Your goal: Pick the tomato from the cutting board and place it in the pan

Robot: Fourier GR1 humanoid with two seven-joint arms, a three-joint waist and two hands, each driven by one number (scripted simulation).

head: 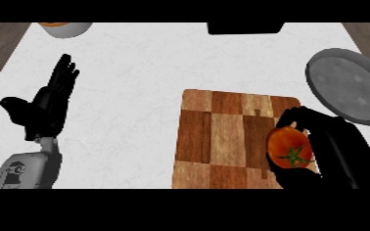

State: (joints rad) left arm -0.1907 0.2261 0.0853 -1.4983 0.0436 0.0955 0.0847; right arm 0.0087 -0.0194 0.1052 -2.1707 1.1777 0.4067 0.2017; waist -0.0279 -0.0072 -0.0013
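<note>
- The right hand (327,149) curls its fingers round the tomato (289,147) over the wooden cutting board's (217,137) right edge.
- The grey pan (343,83) sits just beyond, at the right.
- The left hand (47,103) rests at the left, fingers straight.

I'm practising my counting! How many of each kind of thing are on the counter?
Red round tomato: 1
Brown wooden cutting board: 1
Grey round pan: 1
White bowl with something orange inside: 1
Black object at the far edge: 1
Total: 5
</note>
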